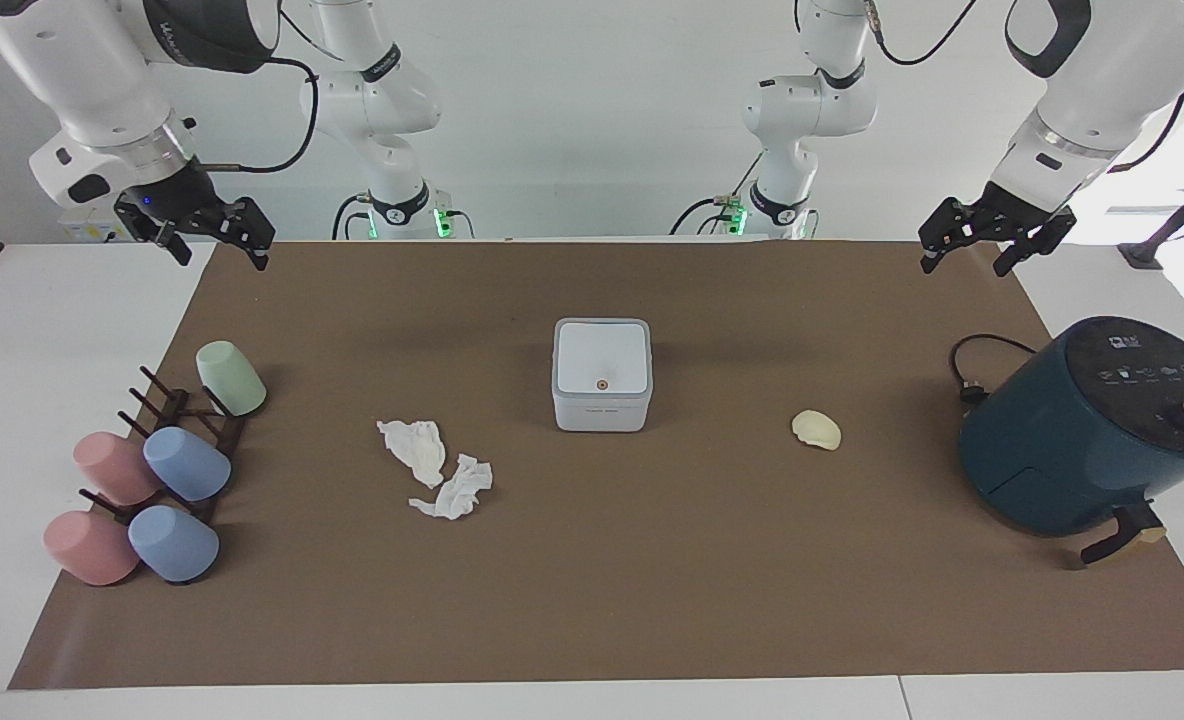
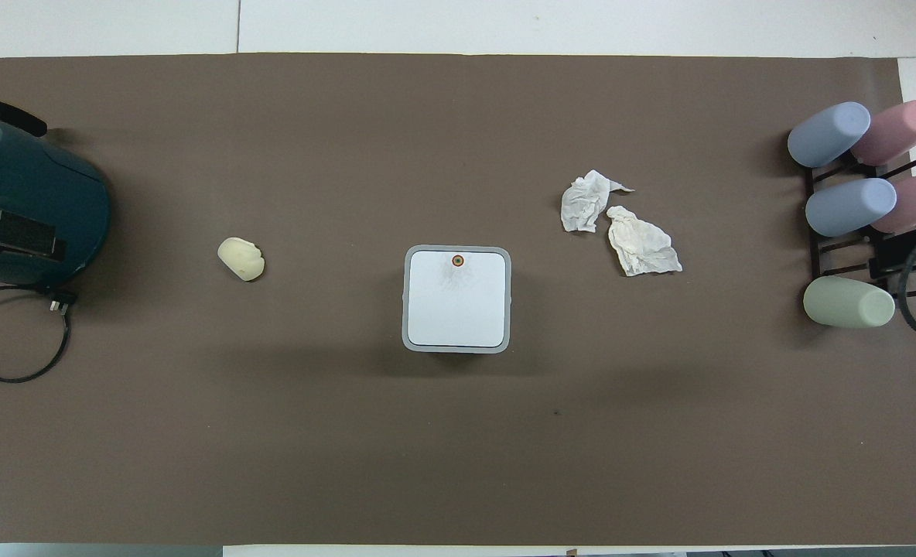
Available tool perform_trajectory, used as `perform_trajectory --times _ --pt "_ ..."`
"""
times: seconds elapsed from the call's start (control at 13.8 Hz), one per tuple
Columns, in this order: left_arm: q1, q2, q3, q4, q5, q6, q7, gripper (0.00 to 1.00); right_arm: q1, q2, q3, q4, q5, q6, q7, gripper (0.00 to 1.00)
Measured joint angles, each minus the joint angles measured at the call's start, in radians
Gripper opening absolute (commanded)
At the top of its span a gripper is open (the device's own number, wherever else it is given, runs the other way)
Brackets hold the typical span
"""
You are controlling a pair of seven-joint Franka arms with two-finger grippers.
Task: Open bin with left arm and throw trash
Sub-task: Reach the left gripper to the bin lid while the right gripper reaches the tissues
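Note:
The white bin [image 1: 601, 375] stands in the middle of the brown mat with its lid shut and the orange dot on top; it also shows in the overhead view [image 2: 457, 299]. Two crumpled tissue wads [image 1: 437, 466] lie beside it toward the right arm's end, also in the overhead view [image 2: 619, 224]. A cream-yellow lump [image 1: 817, 429] lies toward the left arm's end, also in the overhead view [image 2: 240, 258]. My left gripper [image 1: 964, 266] hangs open and empty over the air fryer at its own end. My right gripper [image 1: 222, 256] hangs open and empty over the cup rack at its end.
A dark teal air fryer [image 1: 1087, 425] with a black cable [image 2: 9, 340] stands at the left arm's end. A dark rack [image 1: 177, 420] with several pastel cups [image 1: 187, 463] stands at the right arm's end.

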Motion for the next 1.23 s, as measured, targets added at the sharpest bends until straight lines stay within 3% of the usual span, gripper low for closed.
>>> perform_trajectory --times 0.58,0.65,0.72,0.79,1.01,1.23 --pt "-0.024 -0.003 -0.016 -0.001 0.0 -0.005 -0.01 1.0 0.005 0.0 0.003 -0.012 0.007 0.04 -0.003 1.0" --pt "-0.026 -0.004 -0.017 -0.001 0.0 -0.005 -0.01 0.77 0.01 -0.001 0.006 -0.034 0.028 0.078 -0.013 1.0" --pt "-0.03 -0.005 -0.021 -0.001 0.0 -0.004 -0.01 0.31 0.021 0.0 0.008 -0.064 0.05 0.128 -0.034 1.0" --pt "-0.046 -0.006 -0.023 -0.002 0.0 0.0 -0.02 0.02 0.043 0.002 0.009 -0.099 0.065 0.18 -0.052 1.0" --pt "-0.138 -0.008 -0.03 -0.021 0.0 0.065 -0.092 0.0 0.146 0.039 0.014 -0.213 0.073 0.36 -0.1 1.0" --pt "-0.284 -0.025 -0.037 -0.11 0.0 0.208 -0.234 0.0 0.219 0.13 0.015 -0.297 0.115 0.573 -0.281 1.0"
